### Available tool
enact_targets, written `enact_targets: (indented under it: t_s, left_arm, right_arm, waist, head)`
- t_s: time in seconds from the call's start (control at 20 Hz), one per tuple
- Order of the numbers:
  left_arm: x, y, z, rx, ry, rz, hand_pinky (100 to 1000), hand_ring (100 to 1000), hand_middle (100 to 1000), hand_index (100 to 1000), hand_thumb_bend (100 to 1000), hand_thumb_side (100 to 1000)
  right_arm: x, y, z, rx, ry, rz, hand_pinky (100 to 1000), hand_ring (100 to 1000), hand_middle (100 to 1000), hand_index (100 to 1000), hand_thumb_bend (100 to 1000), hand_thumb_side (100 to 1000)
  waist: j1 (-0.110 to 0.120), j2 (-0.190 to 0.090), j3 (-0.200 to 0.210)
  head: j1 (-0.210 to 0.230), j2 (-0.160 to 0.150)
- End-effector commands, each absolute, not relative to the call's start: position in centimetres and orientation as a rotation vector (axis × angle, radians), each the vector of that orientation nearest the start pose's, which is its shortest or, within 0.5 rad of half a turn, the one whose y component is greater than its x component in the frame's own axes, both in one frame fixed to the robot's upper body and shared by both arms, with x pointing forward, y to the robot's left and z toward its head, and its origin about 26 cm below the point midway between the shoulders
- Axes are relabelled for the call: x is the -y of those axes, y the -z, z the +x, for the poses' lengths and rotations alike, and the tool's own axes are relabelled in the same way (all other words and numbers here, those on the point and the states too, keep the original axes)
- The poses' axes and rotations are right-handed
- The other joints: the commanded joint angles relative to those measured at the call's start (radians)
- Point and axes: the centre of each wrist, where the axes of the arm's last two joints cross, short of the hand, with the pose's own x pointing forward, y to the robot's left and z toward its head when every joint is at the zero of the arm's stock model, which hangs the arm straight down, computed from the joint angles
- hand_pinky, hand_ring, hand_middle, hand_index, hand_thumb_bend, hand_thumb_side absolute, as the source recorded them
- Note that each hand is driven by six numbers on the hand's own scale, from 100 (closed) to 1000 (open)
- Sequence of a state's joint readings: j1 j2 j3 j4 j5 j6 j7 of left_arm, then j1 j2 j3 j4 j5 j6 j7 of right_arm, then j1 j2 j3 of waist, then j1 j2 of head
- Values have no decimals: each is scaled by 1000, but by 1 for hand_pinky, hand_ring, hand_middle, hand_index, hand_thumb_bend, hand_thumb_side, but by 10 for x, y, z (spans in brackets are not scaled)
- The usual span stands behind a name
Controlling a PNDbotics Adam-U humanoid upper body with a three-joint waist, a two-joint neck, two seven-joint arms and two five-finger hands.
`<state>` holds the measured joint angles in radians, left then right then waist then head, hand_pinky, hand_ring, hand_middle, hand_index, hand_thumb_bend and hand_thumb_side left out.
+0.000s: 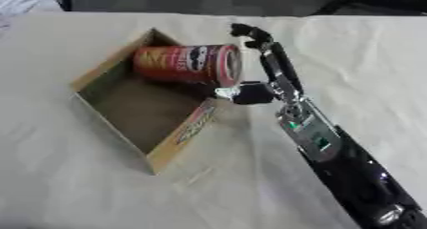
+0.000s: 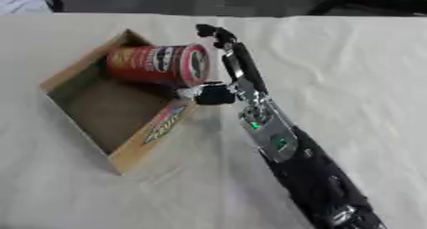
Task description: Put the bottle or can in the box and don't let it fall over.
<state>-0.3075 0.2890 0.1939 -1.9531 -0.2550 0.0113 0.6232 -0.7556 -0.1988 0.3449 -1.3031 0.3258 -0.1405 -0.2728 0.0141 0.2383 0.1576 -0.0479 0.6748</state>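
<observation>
Red can (image 1: 188, 64) lies on its side at the far corner of the open cardboard box (image 1: 111, 124) on the cloth-covered table (image 1: 75, 190), right hand (image 1: 265, 75) beside its lid end, fingers curved, thumb near the box rim.

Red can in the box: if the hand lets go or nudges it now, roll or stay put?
The red can lies on its side across the box, so it would probably roll. The box walls should stop it. The right hand, fingers curved, is by its silver end; a nudge there would likely slide it.
</observation>
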Motion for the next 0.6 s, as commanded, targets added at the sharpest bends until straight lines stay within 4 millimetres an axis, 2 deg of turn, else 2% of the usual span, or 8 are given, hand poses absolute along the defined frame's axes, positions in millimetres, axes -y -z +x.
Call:
enact_targets:
  t_s: [0.05,0.2,0.4,0.6]
  left_arm:
    - [-310,-209,302,2312,-385,960,630,968,700,671,439,585]
    - [-313,-208,301,2303,-376,976,630,968,700,671,439,585]
    - [-316,-206,301,2290,-362,996,629,968,700,670,438,586]
    - [-319,-204,300,2279,-348,1013,629,968,700,670,437,587]
  right_arm:
    - [141,-177,412,2299,-604,-352,845,911,767,873,832,313]
    - [156,-184,407,2318,-553,-376,845,910,766,873,824,319]
    - [184,-192,396,2335,-468,-417,837,904,764,879,743,320]
    - [214,-197,380,2327,-344,-462,832,900,766,889,704,347]
  waist:
    - [-1,-29,-4]
    - [-4,-35,-17]
    - [-8,-41,-34]
    - [-12,-47,-50]
  head:
    - [9,-1]
    - [18,4]
    - [30,7]
    - [41,11]
